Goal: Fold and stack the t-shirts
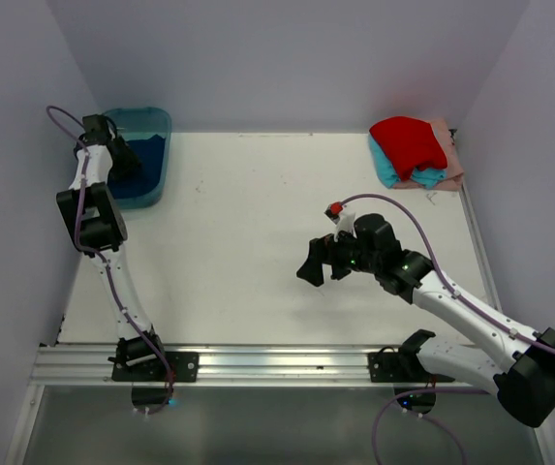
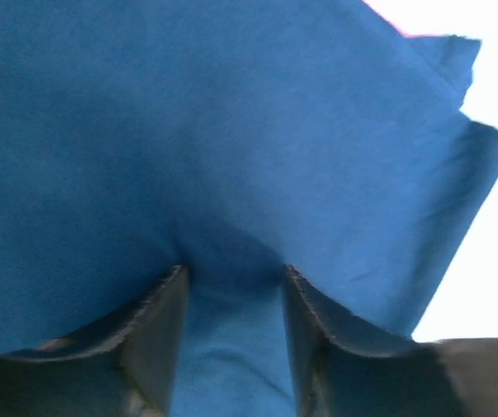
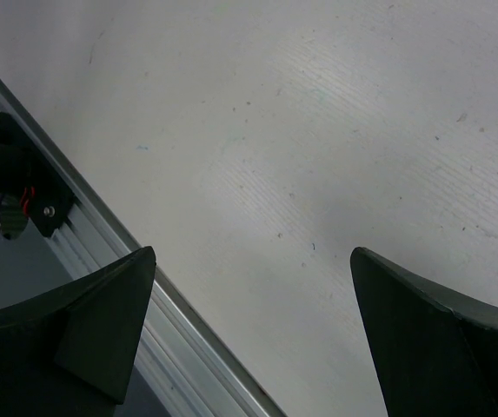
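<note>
Found left gripper [image 2: 233, 271] closest to its own lens, dark fingers [image 2: 157, 321] roughly halfway closed and still closing on a fold of navy blue t-shirt [image 2: 231, 130]. Noted creases in that cloth drawn toward the gap, and blue fabric filling nearly the whole wrist view, one loose edge hanging against bright white at right. Could not make out any print on it. Saw from overhead the left arm stretched to the far left corner of the table [image 1: 248, 213], gripper dipped inside the teal bin [image 1: 156, 121], shirt showing dark within its walls.

Found right gripper [image 3: 253, 252] spread as wide as possible, holding nothing, poised over bare white tabletop right of middle, with the aluminium rail [image 3: 179, 339] at the near edge showing in its wrist view.

Spotted, in the far right corner, a red t-shirt [image 1: 408, 140] lying on top of a teal t-shirt [image 1: 388, 170], both resting over a peach t-shirt [image 1: 449, 155], well apart from either gripper.
</note>
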Motion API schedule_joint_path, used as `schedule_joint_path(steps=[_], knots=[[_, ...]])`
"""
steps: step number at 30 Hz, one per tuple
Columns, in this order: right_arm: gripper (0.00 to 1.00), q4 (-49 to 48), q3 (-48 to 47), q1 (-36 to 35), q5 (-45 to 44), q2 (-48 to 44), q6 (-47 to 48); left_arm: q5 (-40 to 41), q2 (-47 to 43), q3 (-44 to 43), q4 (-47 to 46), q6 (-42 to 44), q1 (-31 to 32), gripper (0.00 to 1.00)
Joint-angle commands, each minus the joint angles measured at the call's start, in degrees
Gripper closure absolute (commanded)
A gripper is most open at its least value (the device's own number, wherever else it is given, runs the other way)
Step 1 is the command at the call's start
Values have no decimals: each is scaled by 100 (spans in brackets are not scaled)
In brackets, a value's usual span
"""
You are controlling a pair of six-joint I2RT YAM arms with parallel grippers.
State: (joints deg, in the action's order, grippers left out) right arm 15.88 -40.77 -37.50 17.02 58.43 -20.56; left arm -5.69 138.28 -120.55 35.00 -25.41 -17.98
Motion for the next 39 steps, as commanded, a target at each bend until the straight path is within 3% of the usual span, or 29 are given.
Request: schedule_joint_path(steps=[1, 7, 11, 12, 17, 26, 35, 39], knots=[[1, -147, 17, -21, -137, -122, -71, -90, 182, 146, -99, 115, -22, 57], [1, -111, 8, -12, -163, -139, -71, -107, 226, 172, -99, 141, -39, 70], [1, -129, 17, -12, -181, -166, -97, -151, 217, 172, -117, 159, -39, 91], [1, -138, 17, -12, -181, -174, -115, -151, 226, 190, -117, 176, -39, 100], [1, -129, 34, -21, -190, -192, -98, -467, 138, 234, -221, 185, -48, 100], [1, -287, 96, -12, -146, -87, -115, -1355, -1021, -47, -451, -271, 84, 100], [1, -261, 26, -21, -321, 10, -45, -1768, -2208, -399, -240, -500, 856, 100], [1, -401, 122, -21, -856, -244, -220, -2381, -2935, -171, -371, -693, 1340, 100]])
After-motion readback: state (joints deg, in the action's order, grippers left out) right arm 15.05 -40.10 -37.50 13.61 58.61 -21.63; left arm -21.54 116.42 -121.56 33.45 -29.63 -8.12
